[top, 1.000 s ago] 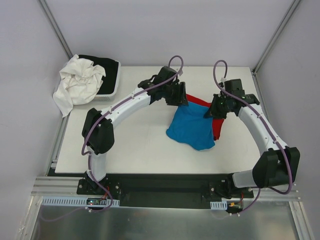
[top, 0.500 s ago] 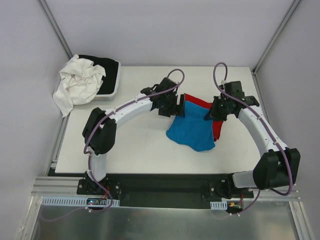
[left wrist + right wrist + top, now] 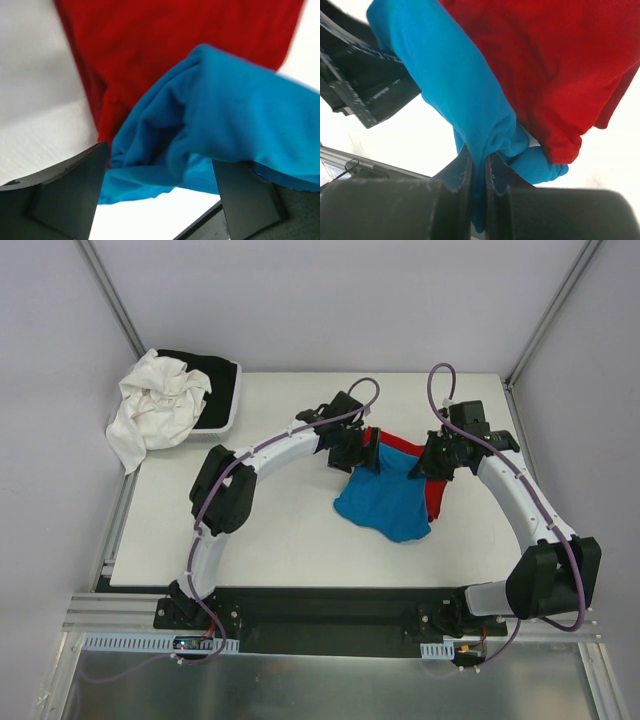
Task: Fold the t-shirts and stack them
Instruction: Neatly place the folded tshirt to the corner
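the blue shirt (image 3: 385, 502) lies crumpled on the middle of the table (image 3: 270, 530), overlapping the red shirt (image 3: 398, 446). the right gripper (image 3: 479, 165) is clenched on a raised fold of the blue shirt. the left gripper (image 3: 160, 155) is spread wide around the blue shirt's left edge, gripping nothing.

No legible text, brand, number or sign appears in any view. The turquoise t-shirt (image 3: 385, 502) and the red t-shirt (image 3: 400, 447) show no readable print. A faint marking on the black housing (image 3: 375, 85), upper left of the right wrist view, is too small to read.
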### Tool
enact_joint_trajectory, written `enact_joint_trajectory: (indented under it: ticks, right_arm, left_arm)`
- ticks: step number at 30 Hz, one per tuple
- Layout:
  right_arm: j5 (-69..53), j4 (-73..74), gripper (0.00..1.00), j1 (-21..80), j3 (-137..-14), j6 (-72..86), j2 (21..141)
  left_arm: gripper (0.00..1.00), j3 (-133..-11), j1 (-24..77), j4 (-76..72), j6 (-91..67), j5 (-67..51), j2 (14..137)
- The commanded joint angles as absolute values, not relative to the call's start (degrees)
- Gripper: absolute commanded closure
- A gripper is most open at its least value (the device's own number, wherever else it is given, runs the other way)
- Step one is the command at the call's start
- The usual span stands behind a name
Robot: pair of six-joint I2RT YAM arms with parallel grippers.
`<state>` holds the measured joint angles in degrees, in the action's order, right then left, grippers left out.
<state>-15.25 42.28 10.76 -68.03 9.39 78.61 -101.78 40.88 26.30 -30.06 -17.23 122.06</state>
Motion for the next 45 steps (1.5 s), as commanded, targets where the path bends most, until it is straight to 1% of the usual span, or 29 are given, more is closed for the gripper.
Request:
enact_joint_trajectory:
  ticks: [1, 4, 5, 7, 8, 9, 11, 12, 21, 30, 37, 45]
  right_arm:
    - [-15.5, 42.5, 0.99, 11.1, -70.8, 9.4, 77.2]
    - [-15.5, 42.5, 0.99, 11.2, -70.5, 9.3, 76.9]
    - [-15.6, 42.5, 0.99, 11.2, -70.4, 9.2, 76.8]
    - [-15.5, 42.6, 0.99, 11.2, -70.3, 9.2, 76.6]
    - [-15.2, 42.6, 0.99, 11.1, -70.1, 9.1, 76.5]
    - [-15.2, 42.6, 0.99, 11.2, -70.0, 9.1, 76.6]
    - [-15.2, 42.6, 0.99, 11.2, -70.0, 9.1, 76.4]
    - [-15.2, 42.5, 0.99, 11.2, -70.0, 9.1, 76.5]
    - [-14.9, 42.7, 0.99, 11.2, -70.6, 9.0, 75.5]
    - [-14.0, 44.1, 0.99, 11.1, -74.4, 9.2, 74.9]
    - [-11.5, 44.7, 0.99, 10.9, -76.1, 9.4, 74.9]
    - [-11.7, 43.5, 0.99, 8.4, -75.9, 8.0, 79.5]
  left_arm:
    - [0.18, -109.4, 40.9, 24.3, -30.4, -23.0, 123.4]
    - [0.18, -111.4, 41.0, 24.1, -31.1, -23.7, 123.3]
    - [0.19, -111.7, 41.1, 23.9, -31.5, -23.6, 123.0]
    - [0.26, -111.9, 41.0, 23.4, -31.6, -23.5, 122.1]
    - [0.32, -111.9, 41.1, 23.3, -32.0, -23.3, 121.7]
    - [0.55, -111.9, 41.3, 23.2, -32.1, -23.2, 121.4]
    - [0.90, -111.5, 41.3, 23.1, -32.3, -22.9, 121.3]
    - [1.00, -111.3, 41.3, 23.1, -32.4, -22.9, 121.2]
    - [1.00, -108.9, 41.5, 23.3, -32.1, -19.3, 116.6]
    - [1.00, -112.7, 41.5, 25.8, -31.1, -16.3, 113.1]
    - [1.00, -114.6, 41.6, 27.1, -30.8, -16.5, 113.6]
    - [1.00, -115.8, 41.7, 27.3, -30.8, -16.9, 116.9]
